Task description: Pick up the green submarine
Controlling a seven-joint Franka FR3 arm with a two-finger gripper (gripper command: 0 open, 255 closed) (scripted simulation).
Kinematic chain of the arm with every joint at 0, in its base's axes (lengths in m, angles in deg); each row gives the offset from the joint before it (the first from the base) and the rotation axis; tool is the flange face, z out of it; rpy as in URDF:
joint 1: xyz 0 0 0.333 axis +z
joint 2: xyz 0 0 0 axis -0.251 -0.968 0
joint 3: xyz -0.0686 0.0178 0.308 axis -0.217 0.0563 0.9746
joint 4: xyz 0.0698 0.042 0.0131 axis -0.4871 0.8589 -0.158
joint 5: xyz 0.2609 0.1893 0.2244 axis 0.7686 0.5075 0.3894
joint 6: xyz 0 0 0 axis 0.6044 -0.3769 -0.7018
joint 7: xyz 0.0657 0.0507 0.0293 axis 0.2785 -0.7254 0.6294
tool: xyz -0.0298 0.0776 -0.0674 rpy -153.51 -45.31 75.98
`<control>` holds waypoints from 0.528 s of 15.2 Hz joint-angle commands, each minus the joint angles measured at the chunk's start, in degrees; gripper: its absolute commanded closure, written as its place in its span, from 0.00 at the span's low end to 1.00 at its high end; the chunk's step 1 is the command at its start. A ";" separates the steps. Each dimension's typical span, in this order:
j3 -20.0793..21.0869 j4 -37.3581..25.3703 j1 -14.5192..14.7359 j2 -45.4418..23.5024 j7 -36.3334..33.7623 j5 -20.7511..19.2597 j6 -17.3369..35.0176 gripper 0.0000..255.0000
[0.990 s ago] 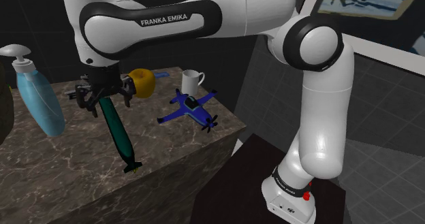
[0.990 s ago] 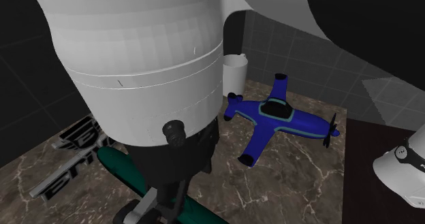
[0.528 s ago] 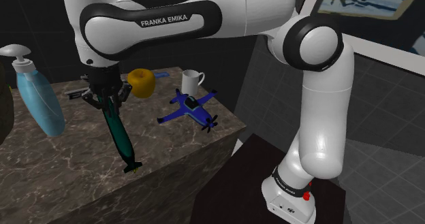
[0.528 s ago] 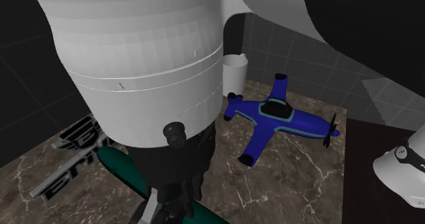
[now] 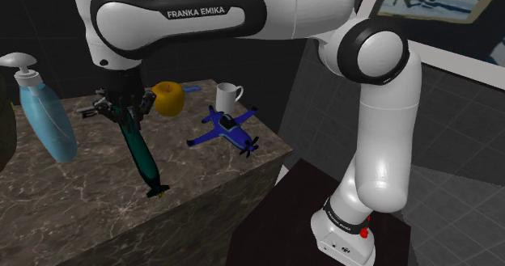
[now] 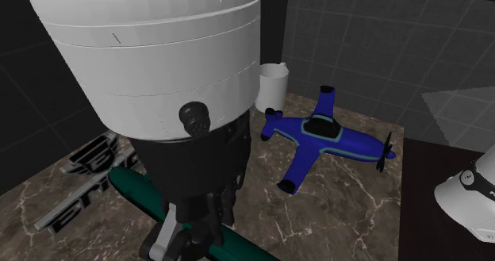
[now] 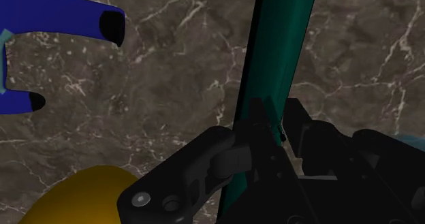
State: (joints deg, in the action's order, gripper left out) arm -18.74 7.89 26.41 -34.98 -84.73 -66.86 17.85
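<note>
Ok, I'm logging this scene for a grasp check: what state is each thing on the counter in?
green submarine: clasped near one end by the jaws, slanting down toward the counter.
jaws: shut on the submarine.
blue toy plane: right way up on the counter, untouched.
white mug: upright, untouched.
yellow round thing: resting on the counter.
blue pump bottle: upright, untouched.
</note>
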 commanded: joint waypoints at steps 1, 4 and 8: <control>0.07 -1.41 0.16 0.05 -0.04 0.03 -1.41 1.00; 0.14 -3.77 0.38 0.03 -0.03 0.06 -3.73 1.00; 0.22 -7.26 0.77 -0.23 -0.05 -0.02 -6.94 1.00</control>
State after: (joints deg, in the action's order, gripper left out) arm -18.55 1.55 27.08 -35.14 -84.78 -66.85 11.71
